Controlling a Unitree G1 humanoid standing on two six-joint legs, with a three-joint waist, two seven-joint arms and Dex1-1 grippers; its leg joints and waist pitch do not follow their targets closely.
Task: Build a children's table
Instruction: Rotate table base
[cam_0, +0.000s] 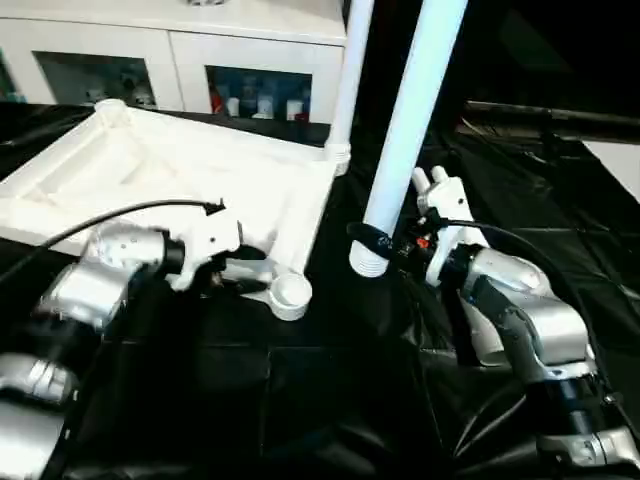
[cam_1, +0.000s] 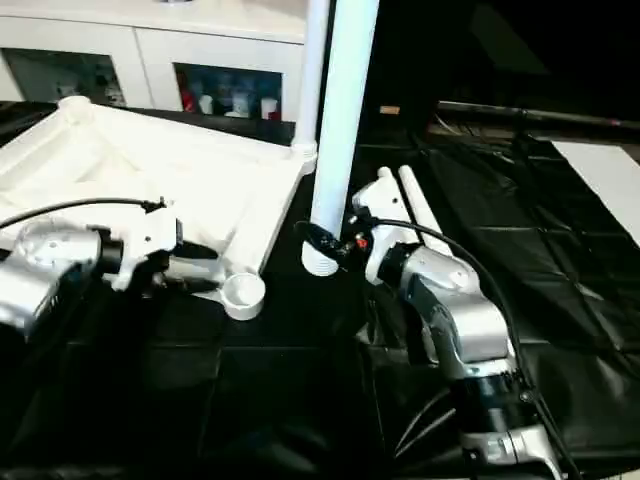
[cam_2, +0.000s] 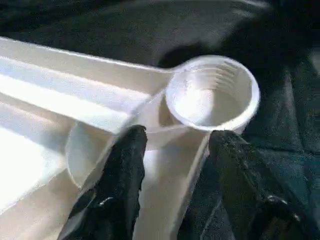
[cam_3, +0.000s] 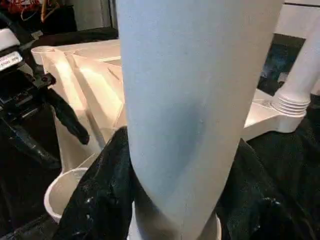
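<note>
The white tabletop (cam_0: 150, 170) lies upside down on black sheeting, ribs facing up. My left gripper (cam_2: 175, 137) is shut on its rim just behind the near corner socket (cam_0: 290, 293), one black finger on each side of the wall. My right gripper (cam_0: 385, 245) is shut on a long white leg (cam_0: 410, 120), which it holds nearly upright. The leg's threaded end (cam_0: 368, 262) hangs just to the right of that empty socket. A second leg (cam_0: 348, 80) stands in the far right corner socket (cam_0: 337, 152).
A white glass-door cabinet (cam_0: 180, 60) stands right behind the tabletop. Crinkled black sheeting (cam_0: 300, 400) covers the ground. Another white leg (cam_1: 420, 205) lies on it behind my right gripper. A white sheet (cam_1: 610, 180) lies at the far right.
</note>
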